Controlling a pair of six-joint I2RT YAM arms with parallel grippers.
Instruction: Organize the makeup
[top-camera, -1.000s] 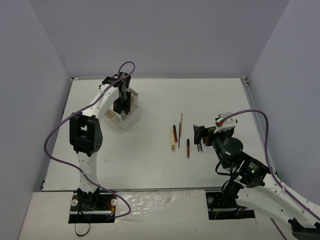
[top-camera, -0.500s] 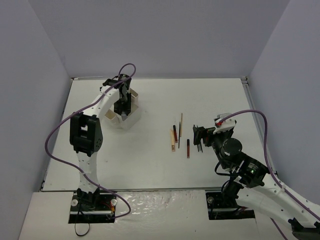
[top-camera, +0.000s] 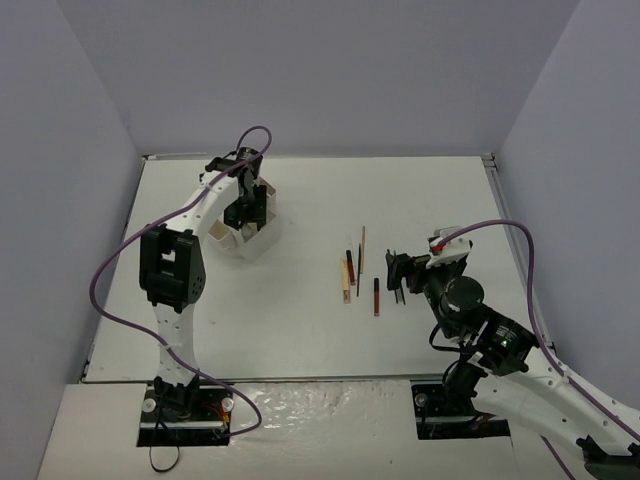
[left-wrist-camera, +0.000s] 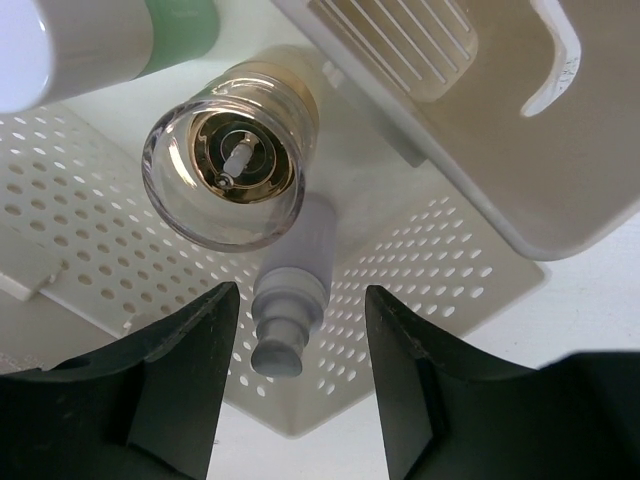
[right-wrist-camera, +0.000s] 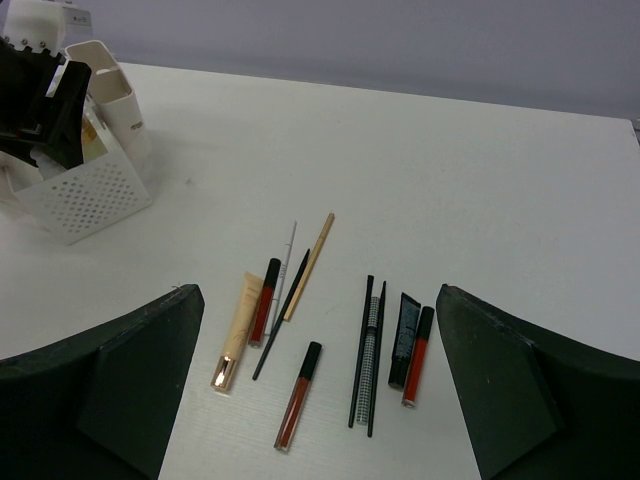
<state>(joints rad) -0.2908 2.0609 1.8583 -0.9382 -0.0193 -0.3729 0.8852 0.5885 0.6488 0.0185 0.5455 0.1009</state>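
Two arms; left fingers (left-wrist-camera: 170, 390) above box (left-wrist-camera: 450, 270)

The organizer box (left-wrist-camera: 70, 210) is smooth white plastic, its walls perforated with small round holes. The gold bottle (left-wrist-camera: 225, 165) has a clear glossy cap over a metallic gold core. The grey-lilac bottle (left-wrist-camera: 300, 270) is matt and smooth. The desk (right-wrist-camera: 450, 170) is matt white. The lip gloss tube (right-wrist-camera: 297, 398) is glossy red with a black cap. The tan tube (right-wrist-camera: 238, 330) is matt with a shiny gold end. The tan pencil (right-wrist-camera: 309, 266) looks wood-like.
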